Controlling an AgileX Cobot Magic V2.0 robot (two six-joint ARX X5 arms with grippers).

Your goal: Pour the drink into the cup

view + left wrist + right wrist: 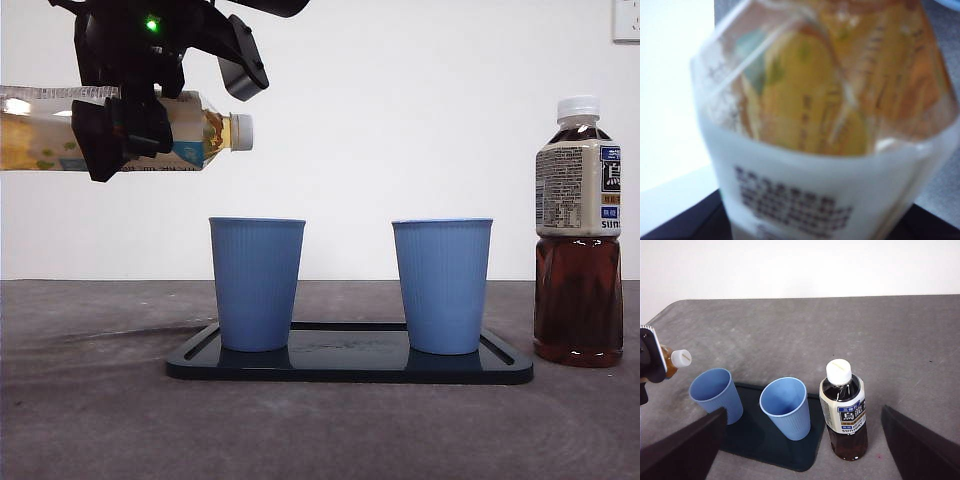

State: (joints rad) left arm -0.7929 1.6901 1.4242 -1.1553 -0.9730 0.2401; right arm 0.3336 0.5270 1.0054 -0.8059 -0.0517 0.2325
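My left gripper (125,135) is shut on a yellow-tea bottle (195,128) and holds it level, high at the left. Its white cap (241,131) is on and points right, above the left blue cup (256,283) and a little left of its middle. The bottle's label fills the left wrist view (820,125) and hides part of the jaws. The right blue cup (441,285) stands beside the left one on a dark tray (350,368). My right gripper (803,412) is open and empty, high above both cups (785,407) and does not show in the front view.
A capped bottle of dark tea (578,235) stands upright on the grey table just right of the tray; it also shows in the right wrist view (844,410). A white wall is behind the table.
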